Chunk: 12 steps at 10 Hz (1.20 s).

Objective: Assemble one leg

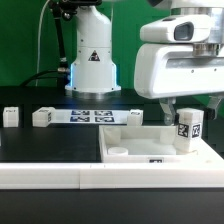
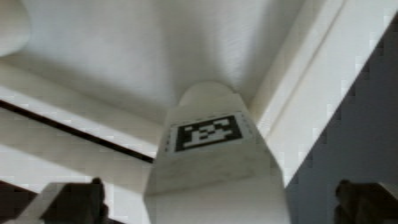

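Observation:
My gripper (image 1: pixel 187 122) is open around a leg (image 1: pixel 187 131), a small white square post with a black-and-white tag on its side. The leg is upright over the right front corner of the large flat white square piece (image 1: pixel 140 147). In the wrist view the leg (image 2: pixel 214 150) runs between my two dark fingertips (image 2: pixel 80 205), its tag facing the camera, and my gripper (image 2: pixel 217 208) is open around its near end. The square piece's flat floor lies beyond the leg's far tip. Whether the leg touches the piece is hidden.
The marker board (image 1: pixel 90 116) lies behind the square piece. Other white legs lie by it: one (image 1: pixel 10 116) at the exterior view's far left, one (image 1: pixel 42 117) beside the board, one (image 1: pixel 134 117) near the piece's rear edge. The robot base (image 1: pixel 92 60) stands behind.

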### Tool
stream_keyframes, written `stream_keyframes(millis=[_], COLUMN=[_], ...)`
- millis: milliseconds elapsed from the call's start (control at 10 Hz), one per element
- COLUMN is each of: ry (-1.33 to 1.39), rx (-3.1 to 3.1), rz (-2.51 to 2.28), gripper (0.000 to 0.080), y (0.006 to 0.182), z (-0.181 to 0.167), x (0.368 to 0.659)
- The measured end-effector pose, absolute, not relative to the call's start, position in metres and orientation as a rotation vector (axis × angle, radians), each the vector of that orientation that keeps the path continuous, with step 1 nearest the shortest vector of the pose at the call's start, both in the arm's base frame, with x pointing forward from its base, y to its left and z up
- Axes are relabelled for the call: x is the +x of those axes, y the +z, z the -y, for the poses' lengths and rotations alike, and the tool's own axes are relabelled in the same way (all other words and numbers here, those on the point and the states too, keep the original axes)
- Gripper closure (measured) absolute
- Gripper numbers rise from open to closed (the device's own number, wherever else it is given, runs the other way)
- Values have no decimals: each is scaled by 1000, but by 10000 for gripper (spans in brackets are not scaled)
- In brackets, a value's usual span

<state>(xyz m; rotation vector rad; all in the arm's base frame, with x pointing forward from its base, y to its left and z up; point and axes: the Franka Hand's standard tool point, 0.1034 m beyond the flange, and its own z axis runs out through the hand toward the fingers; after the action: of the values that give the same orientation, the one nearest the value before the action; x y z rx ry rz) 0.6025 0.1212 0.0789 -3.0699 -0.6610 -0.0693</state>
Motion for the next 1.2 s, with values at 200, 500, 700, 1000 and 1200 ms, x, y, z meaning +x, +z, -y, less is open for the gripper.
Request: stream_keyframes(millis=[200, 500, 700, 1000, 1200], ry=[-69, -69, -68, -59, -49], rx=[-3070, -3075, -3079, -3092, -3069], rz=[660, 627, 592, 8, -280], gripper=[270, 509, 509, 509, 508], y=[79, 79, 79, 78, 78], z=[-121, -121, -121, -120, -119], x=[603, 603, 602, 602, 602])
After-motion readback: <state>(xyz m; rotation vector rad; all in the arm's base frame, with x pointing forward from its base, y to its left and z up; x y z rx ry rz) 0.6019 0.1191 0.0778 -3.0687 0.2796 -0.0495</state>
